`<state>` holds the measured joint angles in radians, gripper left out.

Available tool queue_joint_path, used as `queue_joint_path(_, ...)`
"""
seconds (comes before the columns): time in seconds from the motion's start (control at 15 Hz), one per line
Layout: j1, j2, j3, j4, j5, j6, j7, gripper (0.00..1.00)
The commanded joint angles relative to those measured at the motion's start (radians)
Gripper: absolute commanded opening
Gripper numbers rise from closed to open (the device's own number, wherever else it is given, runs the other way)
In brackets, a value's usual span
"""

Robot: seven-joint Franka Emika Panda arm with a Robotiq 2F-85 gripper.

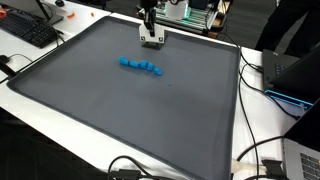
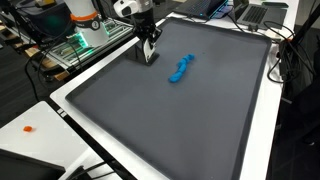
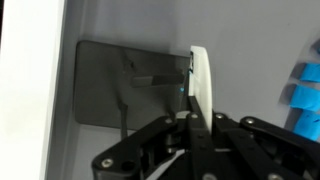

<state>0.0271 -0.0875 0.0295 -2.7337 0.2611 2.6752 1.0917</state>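
The wrist view cuts off part of the blue blocks (image 3: 308, 95) near the claw (image 3: 193, 100) (shut).

pincer (image 2: 148, 52): closed, low over grey mat (image 2: 150, 125) | blue block chain (image 2: 180, 70): on mat, near pincer

Keyboard (image 1: 30, 30), cables (image 1: 256, 150), perhaps a laptop (image 1: 300, 72) beside grey mat (image 1: 120, 110).

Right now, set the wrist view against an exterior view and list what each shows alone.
Wrist view only: the shut jaws up close. Exterior view only: the whole blue block chain, a keyboard, cables and the arm above the jaws. Both: the grey mat, the white table at its edge, and some of the blue chain.
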Motion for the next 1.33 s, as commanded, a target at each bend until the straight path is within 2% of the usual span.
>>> queue_joint_path(0.0, -0.001, -0.002, 0.010, -0.029, 0.029, 0.048, 0.020, 0.01)
queue_joint_path(0.73, 0.006, 0.039, 0.005, -0.016, 0.130, 0.080, -0.003, 0.01)
queue_joint_path(1.27, 0.008, 0.057, 0.007, -0.017, 0.140, 0.102, -0.004, 0.01)
